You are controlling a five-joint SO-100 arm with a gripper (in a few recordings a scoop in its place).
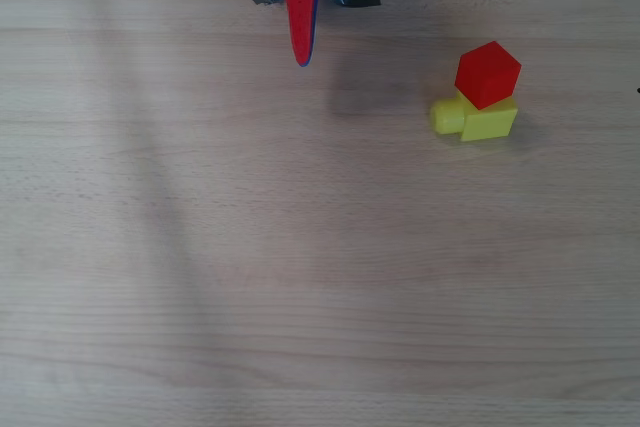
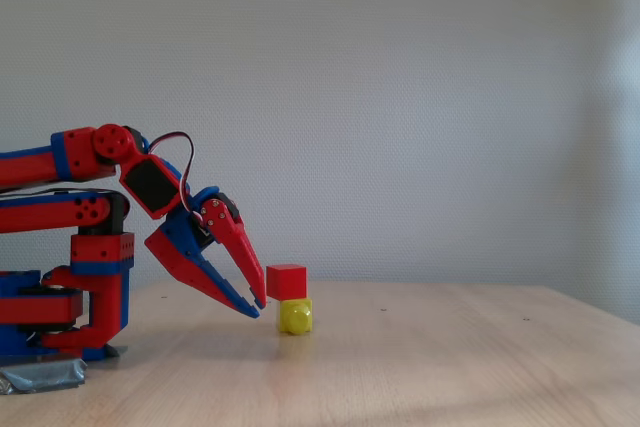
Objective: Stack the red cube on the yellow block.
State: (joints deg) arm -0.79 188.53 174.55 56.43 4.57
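Pale wooden table [image 1: 250,277] under a plain white wall [image 2: 400,97]: the red cube [image 1: 488,74] sits on the yellow block [image 1: 489,121], stud pointing left in the overhead view. Well apart, the red-and-blue gripper [image 2: 256,305] hangs low, jaws shut, holding nothing.

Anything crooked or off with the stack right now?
Slightly: in the overhead view the red cube sits twisted on the yellow block, corners not lined up. It rests level in the fixed view. The gripper is apart from it.
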